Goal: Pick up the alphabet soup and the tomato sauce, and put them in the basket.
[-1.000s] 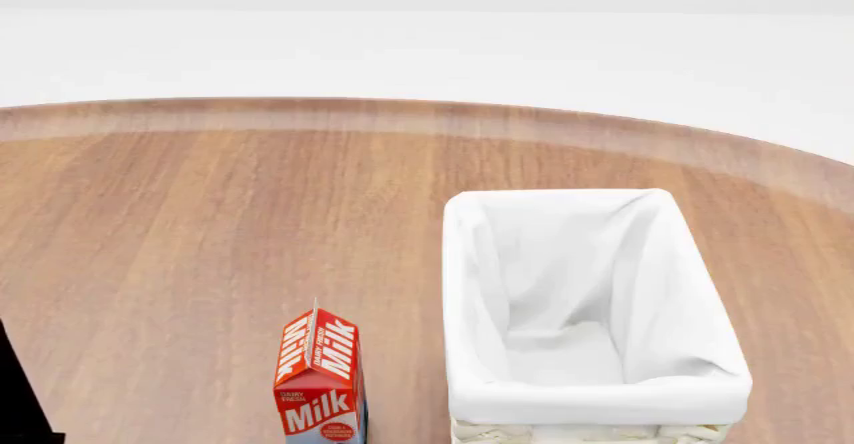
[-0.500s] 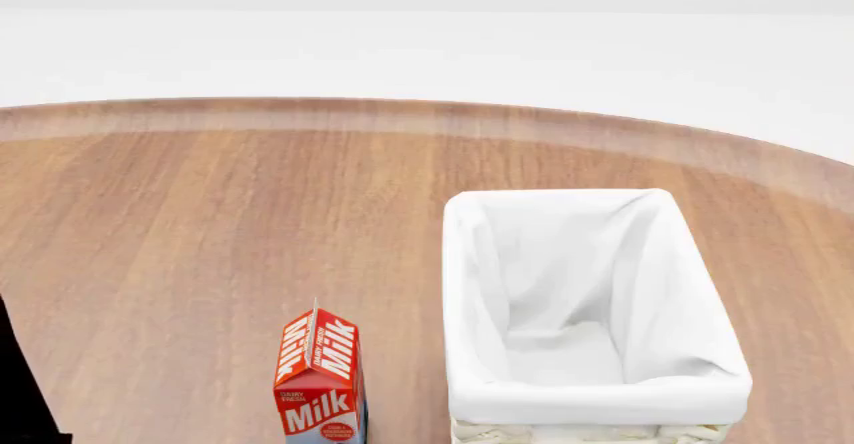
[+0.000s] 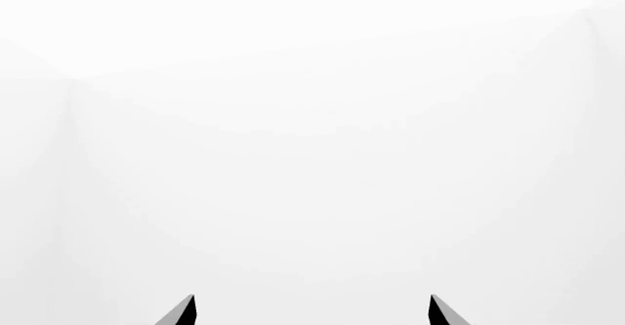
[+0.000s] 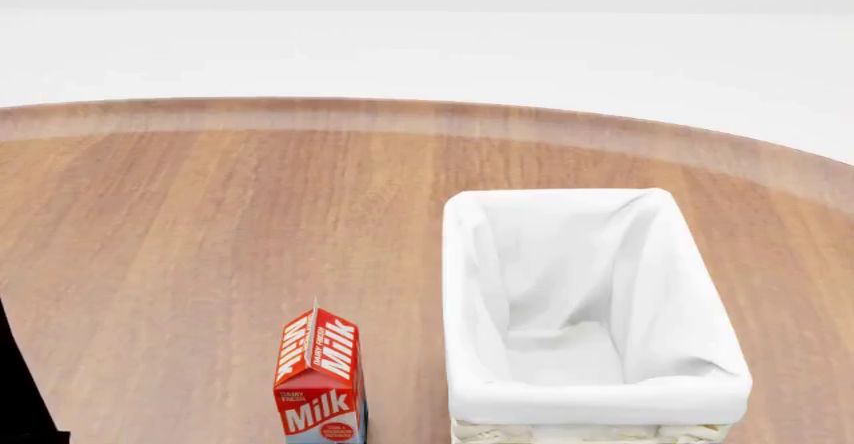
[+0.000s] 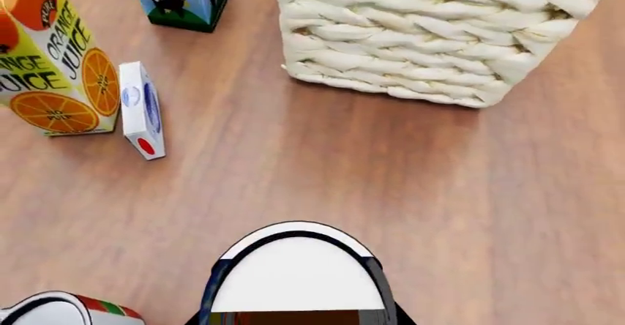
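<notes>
The left gripper (image 3: 310, 312) is spread apart and empty; the right gripper's fingers are on either side of a can, holding it. Of the soup can (image 5: 296, 274) and the tomato sauce can (image 5: 61, 310), one is held up and only the other stands on the table (image 5: 293, 171), short of the basket (image 5: 429, 39). The basket lining shows nothing inside, so judged from this, one pick and both placements remain.

Milk carton (image 4: 319, 377) flanks basket (image 4: 595, 402); mouth seemingly unobstructed.
</notes>
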You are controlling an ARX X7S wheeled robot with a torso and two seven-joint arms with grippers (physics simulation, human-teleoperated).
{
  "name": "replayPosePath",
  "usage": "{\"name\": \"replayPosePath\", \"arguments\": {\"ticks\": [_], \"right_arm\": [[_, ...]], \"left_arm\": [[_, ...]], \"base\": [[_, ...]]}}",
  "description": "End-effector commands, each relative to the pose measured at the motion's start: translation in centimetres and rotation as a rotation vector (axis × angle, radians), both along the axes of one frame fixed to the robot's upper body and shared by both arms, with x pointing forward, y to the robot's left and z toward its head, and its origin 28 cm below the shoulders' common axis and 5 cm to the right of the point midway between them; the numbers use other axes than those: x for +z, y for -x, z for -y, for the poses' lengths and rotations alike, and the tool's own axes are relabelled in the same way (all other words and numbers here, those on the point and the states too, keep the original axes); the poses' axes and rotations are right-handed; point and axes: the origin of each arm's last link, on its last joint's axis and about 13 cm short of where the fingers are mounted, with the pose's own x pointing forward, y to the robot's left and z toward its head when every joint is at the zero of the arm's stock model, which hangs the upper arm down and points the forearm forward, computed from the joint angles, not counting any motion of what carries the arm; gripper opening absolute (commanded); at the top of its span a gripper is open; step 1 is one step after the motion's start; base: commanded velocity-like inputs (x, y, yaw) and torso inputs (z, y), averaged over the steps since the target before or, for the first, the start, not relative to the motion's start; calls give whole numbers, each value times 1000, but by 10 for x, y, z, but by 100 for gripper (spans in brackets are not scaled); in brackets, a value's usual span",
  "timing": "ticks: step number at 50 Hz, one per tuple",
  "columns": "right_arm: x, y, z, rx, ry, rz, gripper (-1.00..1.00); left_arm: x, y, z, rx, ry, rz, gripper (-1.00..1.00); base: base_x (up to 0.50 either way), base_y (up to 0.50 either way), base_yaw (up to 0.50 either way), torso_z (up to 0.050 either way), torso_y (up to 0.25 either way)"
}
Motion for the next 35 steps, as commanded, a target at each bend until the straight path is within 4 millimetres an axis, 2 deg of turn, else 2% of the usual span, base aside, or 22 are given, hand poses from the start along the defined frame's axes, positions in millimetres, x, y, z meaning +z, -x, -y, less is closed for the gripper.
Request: {"name": "replayPosePath", "arguments": {"ticks": [1, 13, 15, 17, 20, 21, 24, 25, 27, 28, 31, 35], "right_arm": [[22, -11, 2, 4, -2, 108, -100], [50, -18, 5, -11, -8, 206, -100], [46, -19, 5, -12, -13, 221, -100], [58, -20, 6, -13, -15, 233, -100], [56, -22, 6, -14, -16, 257, -100], [66, -23, 6, -16, -19, 265, -100], [79, -25, 7, -20, -19, 298, -100], [73, -26, 7, -20, -23, 308, -100], [84, -26, 7, -19, -23, 317, -100], [79, -27, 7, -22, -23, 325, -100], [93, -28, 8, -28, -24, 343, -100], [93, -32, 8, -27, -30, 371, -100]], "left_arm": [[0, 0, 0, 0, -2, 0, 100], [1, 1, 1, -2, -1, 4, 100], [0, 1, 1, -3, -1, 4, 100], [0, 1, 0, -3, 0, 2, 100], [0, 1, 0, -5, 1, 4, 100], [0, 1, 0, -6, -1, 4, 100], [0, 2, 1, -10, -2, 6, 100], [0, 2, 1, -10, -2, 7, 100], [0, 2, 1, -10, 0, 7, 100], [-1, 1, 1, -7, -3, 4, 100], [0, 1, 0, -2, 3, 5, 100], [2, 2, 0, -4, 1, 7, 100]], "base": [[0, 0, 0, 0, 0], [0, 0, 0, 0, 0], [0, 0, 0, 0, 5], [0, 0, 0, 0, 0], [0, 0, 0, 0, 0], [0, 0, 0, 0, 0], [0, 0, 0, 0, 0], [0, 0, 0, 0, 0], [0, 0, 0, 0, 0], [0, 0, 0, 0, 0], [0, 0, 0, 0, 0], [0, 0, 1, 0, 0]]}}
